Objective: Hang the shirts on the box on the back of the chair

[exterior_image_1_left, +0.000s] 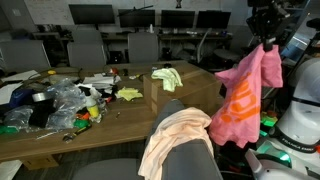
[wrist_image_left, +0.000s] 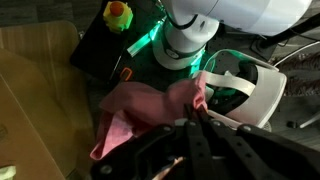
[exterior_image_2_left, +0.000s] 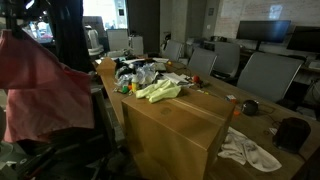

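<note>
Closest to the lens in an exterior view, a cream shirt (exterior_image_1_left: 172, 135) lies draped over the chair back (exterior_image_1_left: 195, 160), its folds falling on both sides so that it stays put by its own weight; that part of the job looks done. Just beside it, to the right, the pink shirt (exterior_image_1_left: 245, 95) hangs in the air from the end effector (exterior_image_1_left: 265, 40), which is pressed together on a bunched fold near the top of the garment. Held high like this, the cloth hangs free and its hem can likely clear the chair top before being lowered over it. A yellow-green shirt (exterior_image_1_left: 168, 77) lies crumpled on the cardboard box (exterior_image_1_left: 125, 115), well apart from the chair, and by my reading waits its turn. The wrist view also shows the grip: dark fingers (wrist_image_left: 185, 150) closing where the pink cloth gathers to a point, with the robot base (wrist_image_left: 185, 45) and its green glow below, but no chair at all. The opposite exterior view gives the pink shirt only as a broad mass at its edge (exterior_image_2_left: 40, 85), shows the grip only dimly, and shows best how the yellow-green shirt (exterior_image_2_left: 158, 91) sits near the box edge.
</note>
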